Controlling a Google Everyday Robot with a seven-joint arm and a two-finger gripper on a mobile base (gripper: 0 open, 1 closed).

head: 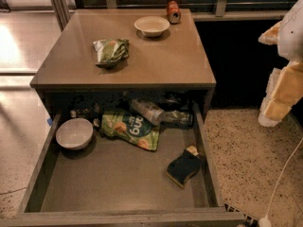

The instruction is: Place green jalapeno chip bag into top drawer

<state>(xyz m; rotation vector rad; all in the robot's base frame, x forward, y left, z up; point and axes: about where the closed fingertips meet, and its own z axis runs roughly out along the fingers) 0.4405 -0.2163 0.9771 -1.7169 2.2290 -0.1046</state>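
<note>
The green chip bag (111,51) lies crumpled on the counter (175,63), left of centre and toward the near edge, well apart from the claw. Farther back on the counter sit a white bowl (152,25) and, just right of it at the far edge, a red can (173,12).

Below, the top drawer (118,186) is pulled out toward the near side. It holds a second white bowl (74,133) at the far left, a brighter green pouch (130,129) beside that, a clear bottle (158,113) lying on its side at the back, and a dark sponge (183,167) near the right wall.

The claw (283,91), white and yellow, hangs at the right edge of the scene, off the counter and above the speckled floor (241,145). It is open, and it is not holding the bag.
</note>
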